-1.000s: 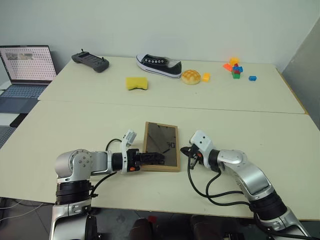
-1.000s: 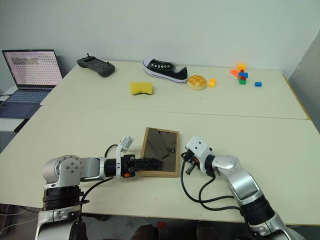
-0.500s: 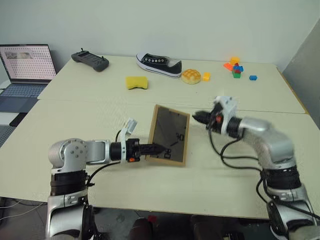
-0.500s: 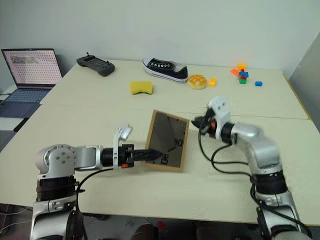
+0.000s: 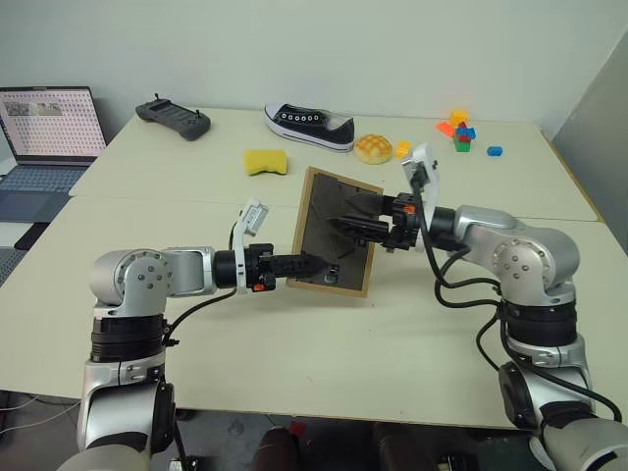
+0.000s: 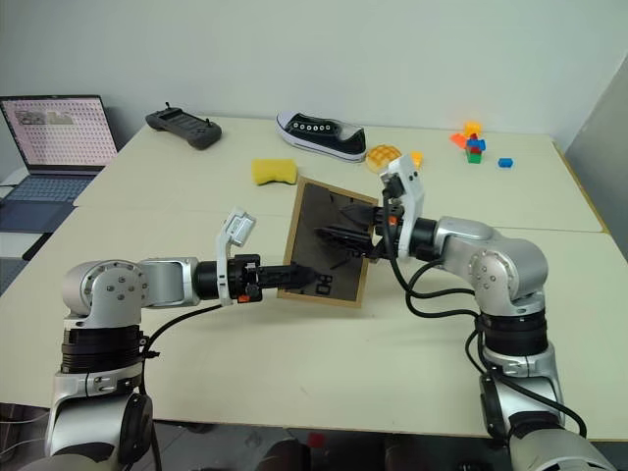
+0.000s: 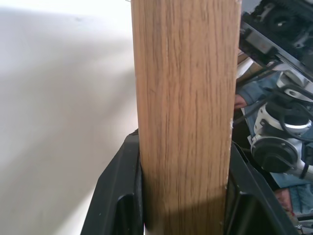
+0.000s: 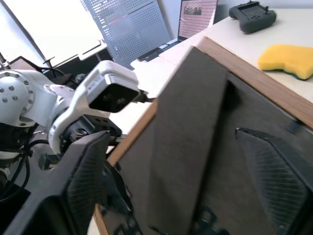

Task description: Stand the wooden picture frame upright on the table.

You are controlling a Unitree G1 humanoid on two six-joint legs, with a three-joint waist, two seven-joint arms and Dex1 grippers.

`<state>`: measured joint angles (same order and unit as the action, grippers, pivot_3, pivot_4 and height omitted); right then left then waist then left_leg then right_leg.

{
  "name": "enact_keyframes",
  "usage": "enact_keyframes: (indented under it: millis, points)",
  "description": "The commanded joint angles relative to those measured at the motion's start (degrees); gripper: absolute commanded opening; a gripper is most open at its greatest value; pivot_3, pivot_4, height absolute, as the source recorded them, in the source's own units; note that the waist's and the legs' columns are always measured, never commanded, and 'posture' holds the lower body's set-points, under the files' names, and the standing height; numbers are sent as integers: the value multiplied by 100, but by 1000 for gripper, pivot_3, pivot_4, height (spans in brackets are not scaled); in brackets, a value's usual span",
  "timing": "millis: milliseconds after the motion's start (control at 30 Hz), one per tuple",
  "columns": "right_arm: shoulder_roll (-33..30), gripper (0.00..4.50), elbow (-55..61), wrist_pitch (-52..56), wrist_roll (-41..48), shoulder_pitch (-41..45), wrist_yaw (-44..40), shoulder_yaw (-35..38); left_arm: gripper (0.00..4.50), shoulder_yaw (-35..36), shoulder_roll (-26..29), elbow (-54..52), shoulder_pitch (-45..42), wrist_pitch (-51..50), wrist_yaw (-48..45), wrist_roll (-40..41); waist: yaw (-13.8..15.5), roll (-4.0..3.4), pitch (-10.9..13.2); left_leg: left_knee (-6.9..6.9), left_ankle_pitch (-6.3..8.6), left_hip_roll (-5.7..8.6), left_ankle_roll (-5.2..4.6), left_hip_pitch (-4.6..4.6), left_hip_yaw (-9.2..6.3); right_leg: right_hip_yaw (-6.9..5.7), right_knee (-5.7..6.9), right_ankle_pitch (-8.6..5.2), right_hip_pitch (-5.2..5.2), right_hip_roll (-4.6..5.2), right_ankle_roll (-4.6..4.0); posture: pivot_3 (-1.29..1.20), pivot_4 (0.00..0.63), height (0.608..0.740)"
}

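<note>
The wooden picture frame (image 5: pixel 316 234) is held steeply tilted near the middle of the table (image 5: pixel 294 363), its dark panel facing me and its lower edge clear of the tabletop. My left gripper (image 5: pixel 310 264) is shut on the frame's lower left border; in the left wrist view the light wood edge (image 7: pixel 186 107) sits between the two black fingers (image 7: pixel 117 196). My right gripper (image 5: pixel 351 218) reaches in from the right at the panel's upper part, open wide. The right wrist view has the dark panel (image 8: pixel 195 122) between the spread fingers (image 8: pixel 88 171).
On the far table section lie a black-and-white shoe (image 5: pixel 309 128), a yellow sponge (image 5: pixel 267 162), a bun (image 5: pixel 374 149), toy blocks (image 5: pixel 461 132) and a black controller (image 5: pixel 174 116). A laptop (image 5: pixel 49 132) stands off the table's left side.
The frame went from lying flat to steeply tilted, raised by my left gripper. My right gripper rose from the table beside the frame, opened and came in against the panel.
</note>
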<state>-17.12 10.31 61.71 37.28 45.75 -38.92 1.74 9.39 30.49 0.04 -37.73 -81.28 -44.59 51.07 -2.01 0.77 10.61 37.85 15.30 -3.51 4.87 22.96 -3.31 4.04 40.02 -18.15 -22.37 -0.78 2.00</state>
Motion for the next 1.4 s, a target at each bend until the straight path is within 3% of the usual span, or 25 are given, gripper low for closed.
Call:
enact_keyframes:
  millis: [33, 267, 433, 500, 567, 667, 767, 833, 900, 1067, 1300, 1400]
  points:
    - [182, 4443, 513, 85, 421, 53, -17, -106, 1287, -15, 39, -94, -73, 290, -226, 80, 1, 0, 0, 0, 0, 0, 0, 0, 0, 0, 1, 0, 0, 0, 0, 0, 150, 740]
    - [-450, 4443, 1041, 473, 1159, -429, -390, 376, 1287, 74, 49, -24, -26, 193, -222, 187, 26, 1, 1, 1, 1, 1, -2, 0, -1, -1, -1, 0, 1, 0, 0, 0, 150, 740]
    - [-1545, 4443, 1189, 268, 1123, -1029, -769, 684, 1287, 230, 114, -66, 55, -338, -164, 467, 25, 2, 2, 1, 2, 2, -4, 1, -2, -3, -3, 0, 3, 0, 0, 0, 150, 740]
    - [-1963, 4443, 1280, -505, 476, -1361, -862, 519, 1287, 398, 69, 54, -1, -622, -70, 590, 15, 5, 4, 1, 3, 2, -5, 1, -1, -1, -4, 0, 3, 0, 1, 0, 150, 740]
    - [-2249, 4443, 1257, -1968, -619, -1775, -877, 151, 1287, 590, -1, 313, -128, -924, 46, 744, 13, 7, 5, 0, 3, 2, -6, 1, -1, -1, -5, -1, 3, -2, 2, 0, 150, 740]
    - [-2701, 4443, 477, -5907, -3049, -2518, -540, -534, 1287, 618, 83, 850, -324, -1122, 182, 1377, 5, 14, 7, 0, 3, 2, -6, -2, 0, 1, -4, -2, 3, -5, 4, 0, 150, 740]
    - [-2889, 4443, -776, -8767, -4828, -2515, 712, -799, 1287, 486, 184, 1193, -463, -1122, 469, 2067, -31, 18, 10, 3, 3, 5, -5, -2, 7, 5, -6, -13, 3, -2, 24, 0, 150, 740]
    - [-2956, 4443, -1409, -10213, -6185, -2263, 2046, -864, 1287, 386, 239, 1332, -521, -1122, 712, 2498, -63, 18, 10, 5, 0, 8, 0, -2, 16, 12, -3, -5, 1, 5, 13, 0, 150, 740]
    - [-2929, 4443, -1782, -10827, -7146, -1979, 2989, -962, 1287, 315, 270, 1393, -549, -1122, 957, 2887, -92, 17, 10, 6, -8, 6, 14, -3, 16, 14, 2, -4, -2, 5, 11, 0, 150, 740]
    - [-2466, 4443, -2201, -11325, -8159, -1290, 4377, -1063, 1287, 168, 292, 1404, -475, -1122, 1601, 3841, -125, 18, 10, 6, -13, -1, 24, -10, 8, 13, 12, -4, -1, -1, 8, 0, 150, 740]
    - [-2196, 4443, -2388, -11833, -8570, -819, 4993, -1318, 1287, -25, 278, 1350, -323, -976, 2442, 4772, -106, 18, 10, 8, -14, 5, 25, -10, 6, 11, 12, -4, 4, 7, 7, 0, 150, 740]
    - [-2211, 3908, -2465, -11987, -8493, -695, 4926, -1422, 1287, -160, 371, 1294, -203, -824, 2700, 5119, -100, 18, 10, 10, -14, 8, 25, -9, 5, 10, 12, -3, 5, 10, 7, 0, 150, 740]
